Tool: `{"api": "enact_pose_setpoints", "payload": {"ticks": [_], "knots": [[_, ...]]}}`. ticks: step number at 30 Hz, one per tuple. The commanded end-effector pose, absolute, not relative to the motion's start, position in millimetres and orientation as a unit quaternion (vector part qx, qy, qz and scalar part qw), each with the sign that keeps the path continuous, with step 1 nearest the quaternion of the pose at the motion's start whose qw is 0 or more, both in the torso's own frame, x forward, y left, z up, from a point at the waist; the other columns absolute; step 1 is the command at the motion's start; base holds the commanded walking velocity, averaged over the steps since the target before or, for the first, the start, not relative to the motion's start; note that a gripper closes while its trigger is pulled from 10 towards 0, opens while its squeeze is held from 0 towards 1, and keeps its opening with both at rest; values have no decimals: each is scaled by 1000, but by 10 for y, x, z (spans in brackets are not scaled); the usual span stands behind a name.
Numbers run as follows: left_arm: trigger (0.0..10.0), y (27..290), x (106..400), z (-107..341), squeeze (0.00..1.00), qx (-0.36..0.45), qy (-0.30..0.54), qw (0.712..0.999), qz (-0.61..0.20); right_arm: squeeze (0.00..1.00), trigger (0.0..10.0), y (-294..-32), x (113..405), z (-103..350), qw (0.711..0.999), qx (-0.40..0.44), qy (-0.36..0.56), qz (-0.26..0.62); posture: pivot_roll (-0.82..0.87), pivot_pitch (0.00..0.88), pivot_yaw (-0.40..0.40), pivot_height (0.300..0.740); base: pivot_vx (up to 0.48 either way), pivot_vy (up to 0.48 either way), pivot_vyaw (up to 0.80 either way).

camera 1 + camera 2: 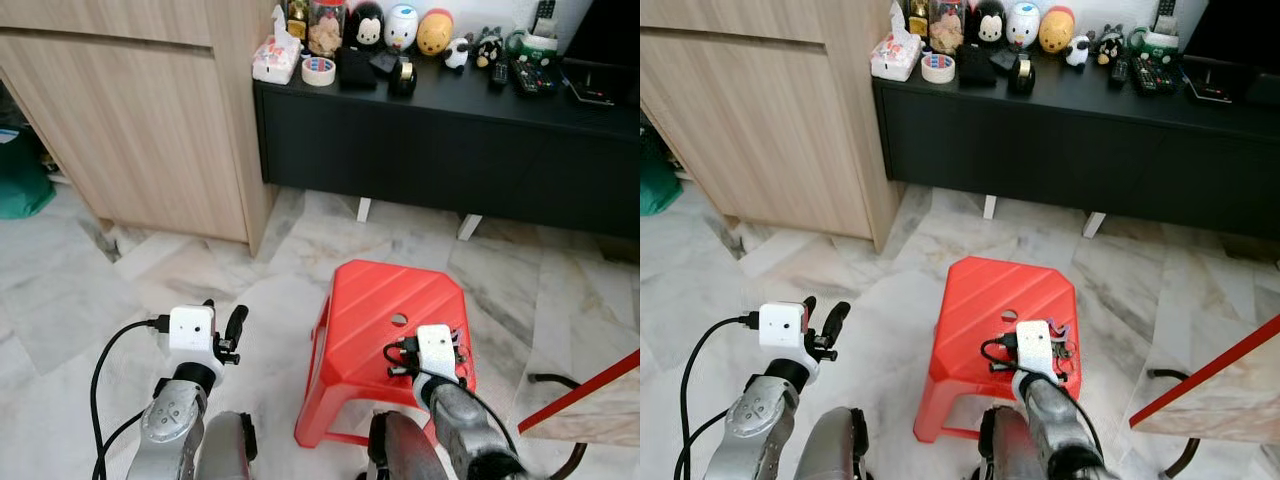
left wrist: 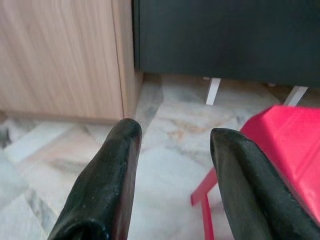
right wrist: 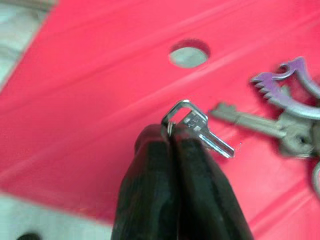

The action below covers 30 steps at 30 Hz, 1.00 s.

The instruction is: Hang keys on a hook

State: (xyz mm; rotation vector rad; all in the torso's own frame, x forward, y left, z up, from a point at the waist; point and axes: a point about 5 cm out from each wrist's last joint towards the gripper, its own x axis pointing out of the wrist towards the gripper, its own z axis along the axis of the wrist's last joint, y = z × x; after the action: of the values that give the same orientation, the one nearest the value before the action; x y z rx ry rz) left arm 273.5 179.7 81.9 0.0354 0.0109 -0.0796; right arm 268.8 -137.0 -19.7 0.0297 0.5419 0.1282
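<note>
We see the right gripper [image 3: 172, 134] jaws pinched on a key ring, keys [image 3: 280, 117] lying on the red stool [image 1: 370, 310]. Left gripper [image 2: 172, 150] jaws apart over the floor.

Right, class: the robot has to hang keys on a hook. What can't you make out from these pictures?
- The hook: whether one lies past the picture edges cannot be told.
- The keys in the right wrist view: the bunch is cut off by the picture edge, so its key count is unclear.
- The right gripper: in the eye views its own white camera box hides its fingers on the red stool.
- Items on the black cabinet: too small to name surely.
</note>
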Motion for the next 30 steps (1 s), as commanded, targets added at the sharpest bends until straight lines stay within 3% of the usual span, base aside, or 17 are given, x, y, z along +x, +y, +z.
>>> {"api": "enact_pose_setpoints", "payload": {"ticks": [1,13,21,30], "knots": [[10000,1795,2747,808,0,20,3,999,-42,0,10000,-1403,2706,-123,968,24,244,56,67,0,-72,595,0,0,0],[10000,1799,2878,829,0,30,-13,998,-48,0,10000,-1544,2835,127,978,37,201,51,66,0,-76,600,0,0,0],[10000,1803,2939,869,0,36,-24,998,-54,0,10000,-1560,2994,302,982,40,179,47,70,0,-67,650,0,0,0],[10000,1794,2947,874,0,35,-20,996,-78,0,10000,-1337,3066,524,983,97,147,59,72,0,-62,715,0,0,0]]}}
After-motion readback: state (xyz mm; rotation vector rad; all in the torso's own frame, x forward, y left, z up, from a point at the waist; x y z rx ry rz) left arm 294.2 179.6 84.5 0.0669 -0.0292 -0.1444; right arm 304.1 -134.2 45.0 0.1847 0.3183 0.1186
